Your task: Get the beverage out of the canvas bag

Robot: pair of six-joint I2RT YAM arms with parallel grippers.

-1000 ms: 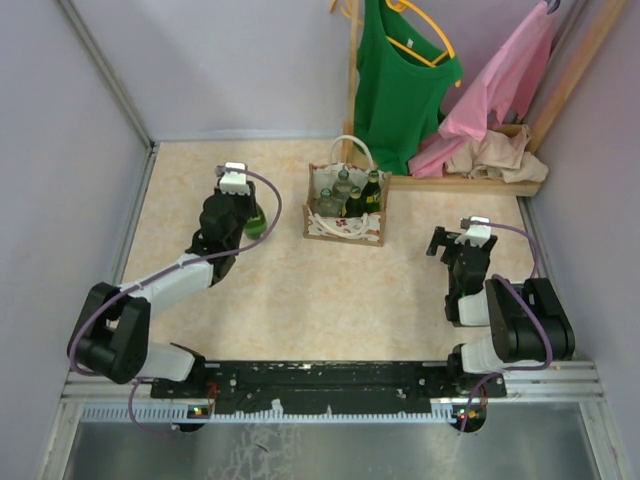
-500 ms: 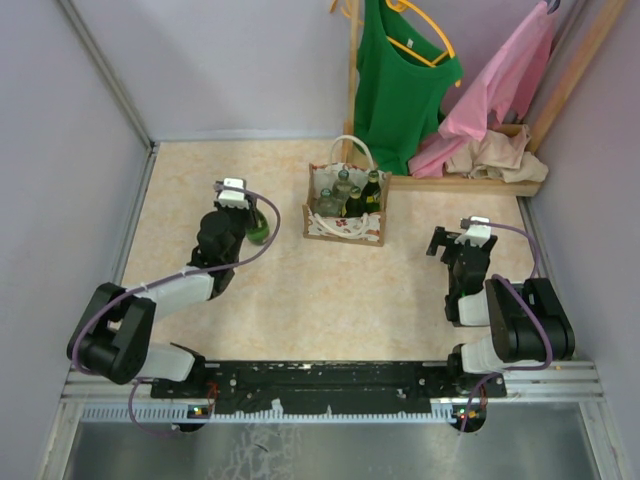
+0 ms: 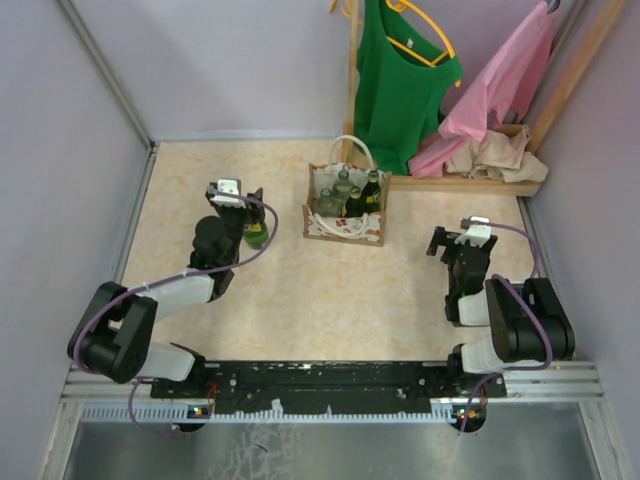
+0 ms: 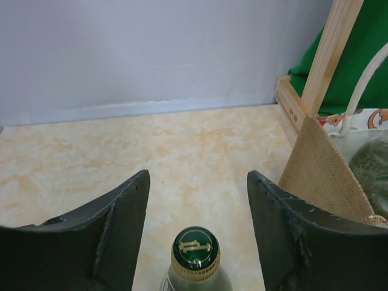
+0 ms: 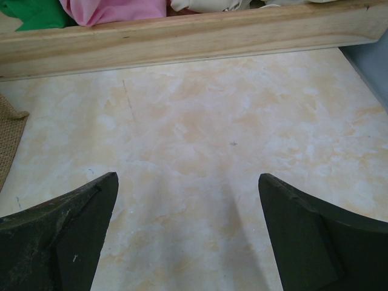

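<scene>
A green sleeveless top (image 3: 405,85) hung on a yellow plastic hanger (image 3: 432,30) at twelve o'clock on the top view. A pink shirt (image 3: 505,75) hung to its right, at about one o'clock. Under the pink shirt, a crumpled beige cloth heap (image 3: 495,155) lay on a low light wooden rack base (image 3: 465,183). A tall wooden post (image 3: 352,70) stood just beside the green top. The floor was a cream marbled table top (image 3: 300,290), with pale purple walls (image 3: 230,60) around it.
</scene>
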